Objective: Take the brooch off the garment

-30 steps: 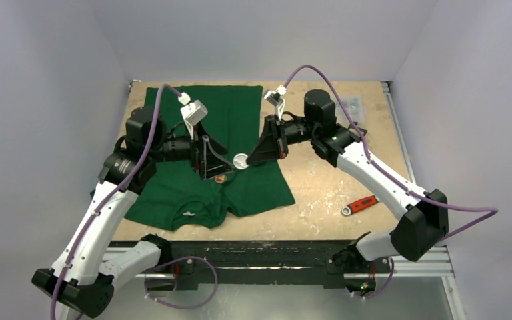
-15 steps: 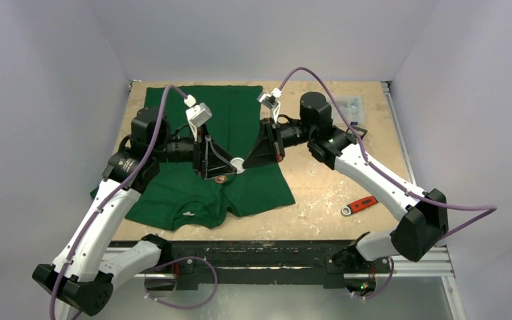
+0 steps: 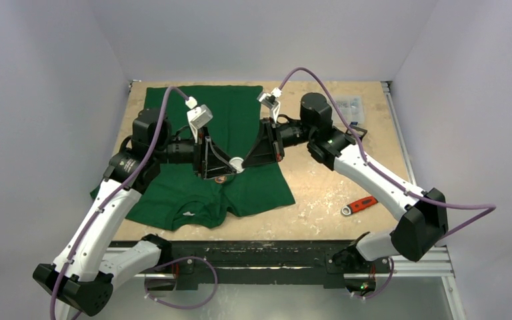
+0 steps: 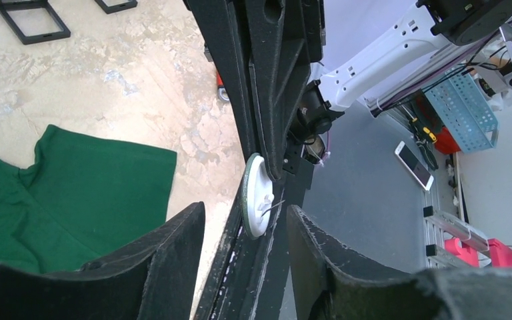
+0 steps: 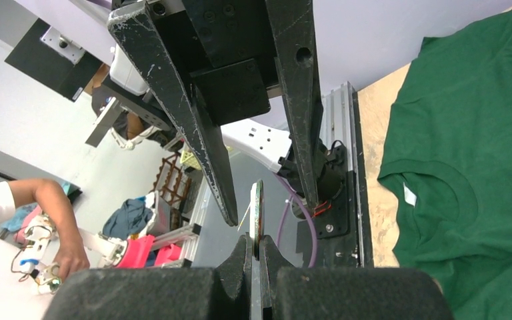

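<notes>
— Where's the brooch (image 4: 257, 195)?

— Off the shirt (image 3: 237, 110), by the look of it. It's a white disc held on edge in the air over the shirt's middle. The right hand (image 5: 255, 253) pinches it at the rim, fingers pressed tight on it.

— And the left hand (image 4: 243, 223)?

— Spread, one finger each side of the disc, touching it nowhere that I can see.

— What can go wrong?

— The hand-over, I'd say. The right grip is only on a thin rim. If the left fingers meet the disc off-centre, they could twist it loose and it drops onto the shirt. A thin pin sticks from its back, so it could snag the cloth. The hands are also nose to nose, so a small misjudgement knocks one against the other.

— Anything in the way?

— Only the hands themselves. A small brown round thing (image 3: 221, 179) lies on the shirt just under them; what it is I can't tell. A red wrench (image 3: 360, 205) lies on the bench (image 3: 320, 187) near right, well apart. A clear bag (image 3: 352, 105) sits far right.
</notes>
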